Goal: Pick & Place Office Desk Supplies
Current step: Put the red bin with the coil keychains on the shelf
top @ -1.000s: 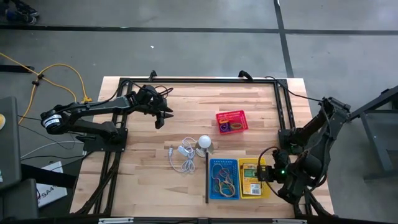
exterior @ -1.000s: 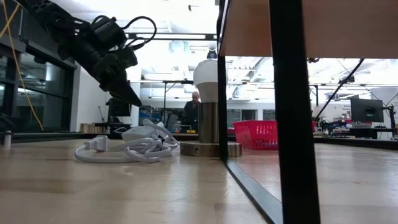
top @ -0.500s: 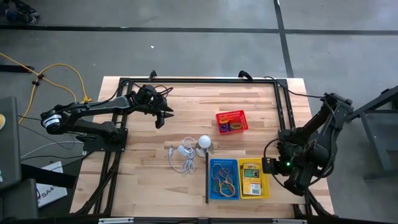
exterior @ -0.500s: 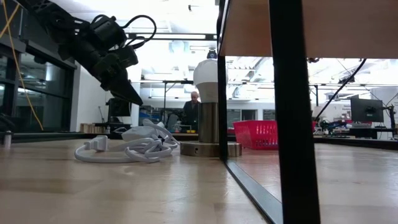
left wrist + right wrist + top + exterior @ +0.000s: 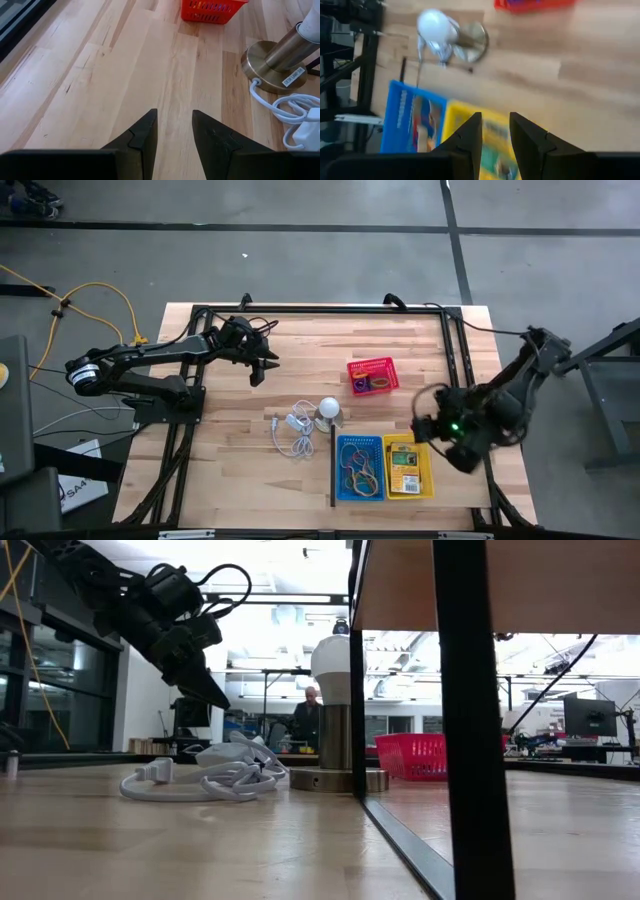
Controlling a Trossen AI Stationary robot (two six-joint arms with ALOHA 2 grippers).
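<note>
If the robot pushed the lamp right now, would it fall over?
Probably not easily. The lamp stands on a wide round metal base, which looks heavy. Pushed high at the bulb it might tip, and its cord would likely drag along.

Thin tan rubber bands (image 5: 356, 471) lie loosely tangled in the blue plastic mesh basket (image 5: 341, 446) near the tabletop's front edge. Touching its right side, a yellow plastic basket (image 5: 425, 483) holds yellow-and-green rectangular packets (image 5: 405, 467) lying flat. Farther back, toward the tabletop's middle, little coloured rings (image 5: 372, 383), purple and orange among them, rest in a small red mesh basket (image 5: 368, 364).
</note>
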